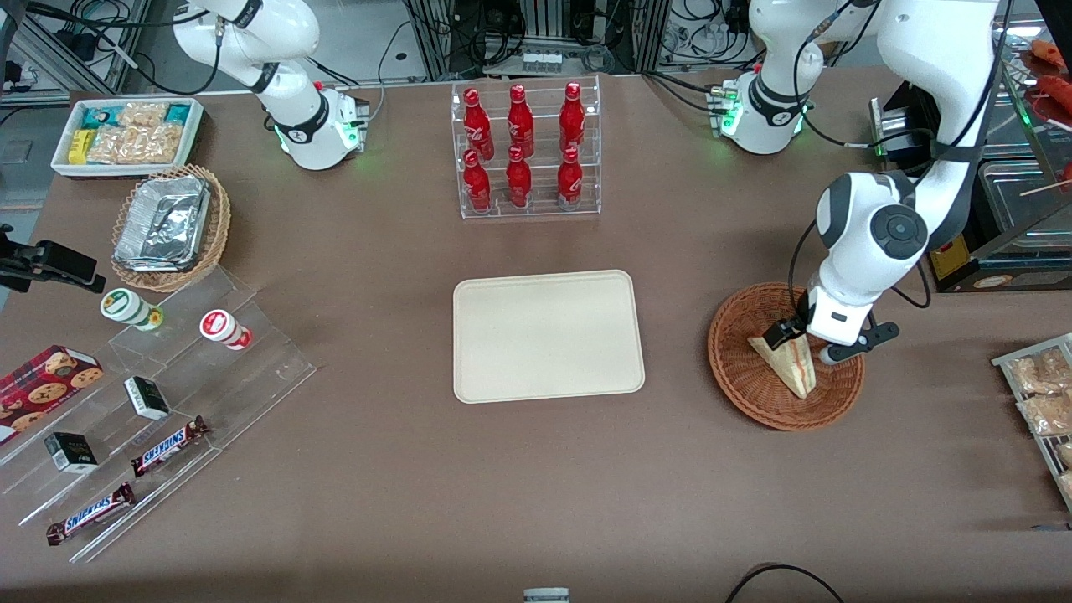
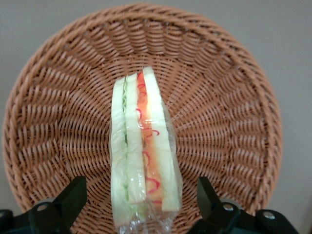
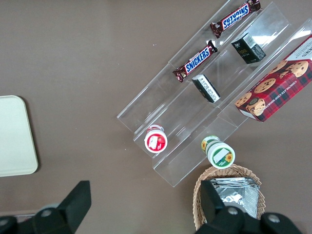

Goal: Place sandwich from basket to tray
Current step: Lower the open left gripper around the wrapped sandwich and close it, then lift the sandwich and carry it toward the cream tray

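Observation:
The sandwich (image 1: pixel 789 362) (image 2: pixel 142 146), a plastic-wrapped wedge with green and red-orange filling, lies in the round reddish-brown wicker basket (image 1: pixel 748 394) (image 2: pixel 229 112) toward the working arm's end of the table. My left gripper (image 1: pixel 806 342) (image 2: pixel 139 200) is held above the basket and is open. Its two dark fingers (image 2: pixel 73 197) hover over the wide end of the sandwich with a gap on each side. The cream tray (image 1: pixel 548 335) lies flat at the table's middle, beside the basket, with nothing on it.
A clear rack of red bottles (image 1: pixel 525 151) stands farther from the front camera than the tray. Toward the parked arm's end are a stepped acrylic shelf with candy bars (image 1: pixel 167 444), a tan basket of foil trays (image 1: pixel 167 226) and a white snack bin (image 1: pixel 126 134). Snack packets (image 1: pixel 1038 385) lie near the basket.

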Controlling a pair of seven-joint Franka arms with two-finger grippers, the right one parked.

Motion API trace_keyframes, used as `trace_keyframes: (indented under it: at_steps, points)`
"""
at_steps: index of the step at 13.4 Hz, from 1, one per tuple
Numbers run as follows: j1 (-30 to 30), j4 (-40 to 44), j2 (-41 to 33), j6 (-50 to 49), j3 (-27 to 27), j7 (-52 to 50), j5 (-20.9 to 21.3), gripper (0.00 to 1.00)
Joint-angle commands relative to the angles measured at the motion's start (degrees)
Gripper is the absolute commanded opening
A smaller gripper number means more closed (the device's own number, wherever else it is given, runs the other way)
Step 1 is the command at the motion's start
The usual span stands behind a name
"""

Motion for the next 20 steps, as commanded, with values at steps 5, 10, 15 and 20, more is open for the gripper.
trace_keyframes:
  at_steps: [5,10,15,20]
  points:
    - [0.1,0.9,1.4,1.0,0.0,-1.1,0.4,0.0]
    - [-0.7,9.6,-3.5,-15.1,-0.1,-0.8,1.4,0.0]
    - [-7.0,25.2,-4.9,-35.4,-1.2,-1.2,1.6,0.0]
    - [-20.2,32.7,-1.9,-42.4,-1.2,-3.8,1.5,0.0]
